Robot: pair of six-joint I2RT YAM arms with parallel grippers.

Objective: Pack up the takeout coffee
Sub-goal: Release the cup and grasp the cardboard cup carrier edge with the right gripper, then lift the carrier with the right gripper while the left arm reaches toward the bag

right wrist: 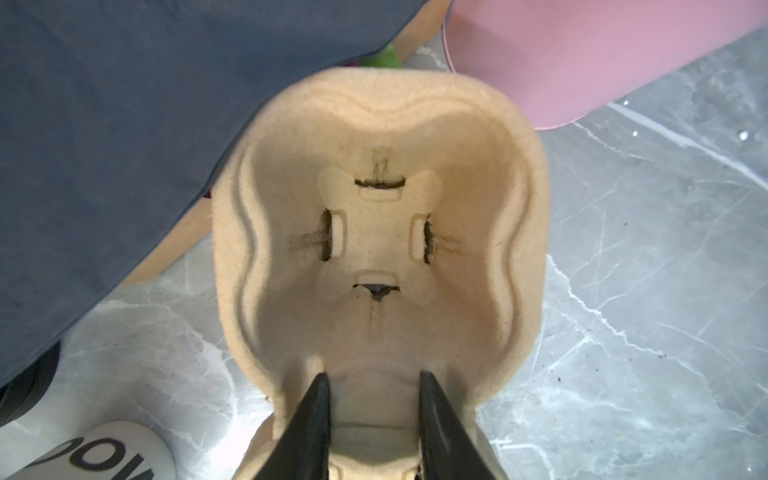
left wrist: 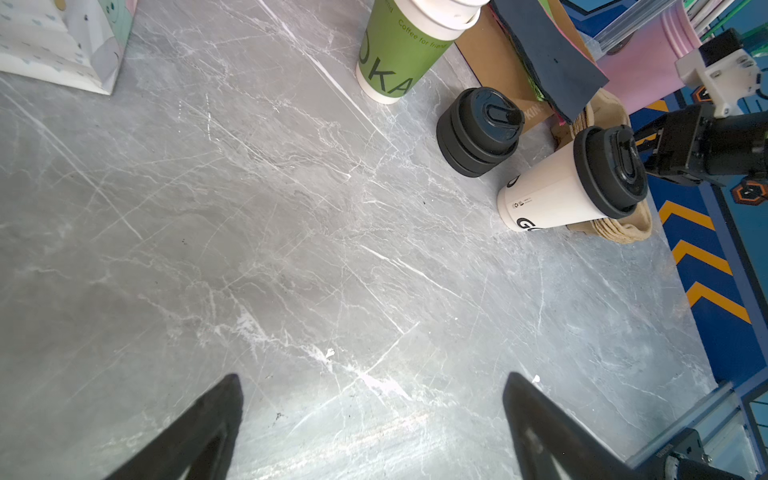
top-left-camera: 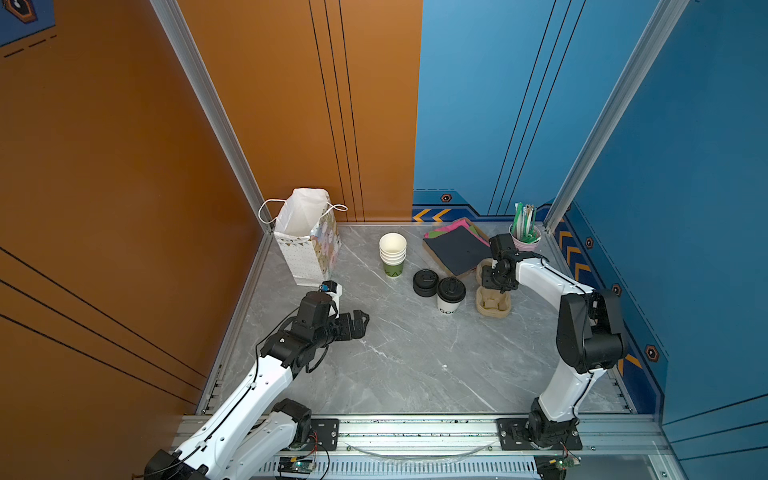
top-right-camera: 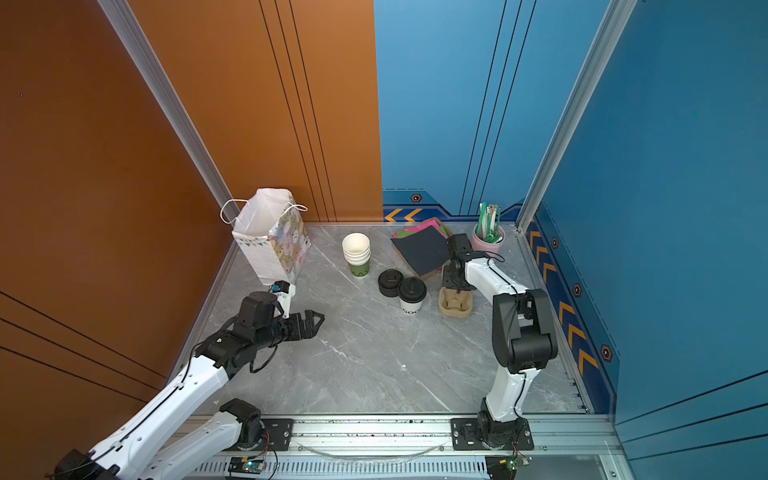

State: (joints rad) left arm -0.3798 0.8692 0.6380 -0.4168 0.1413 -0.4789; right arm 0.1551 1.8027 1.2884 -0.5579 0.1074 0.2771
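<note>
The takeout coffee (top-left-camera: 451,296) is stood upright on the desk (top-left-camera: 395,365), between the black lids (top-left-camera: 425,282) and the pulp carrier (top-left-camera: 494,308). The left claw (left wrist: 374,380) is held wide apart over the desk. The right claw (right wrist: 374,376) is set astride the carrier (whether pinched cannot be told).
</note>
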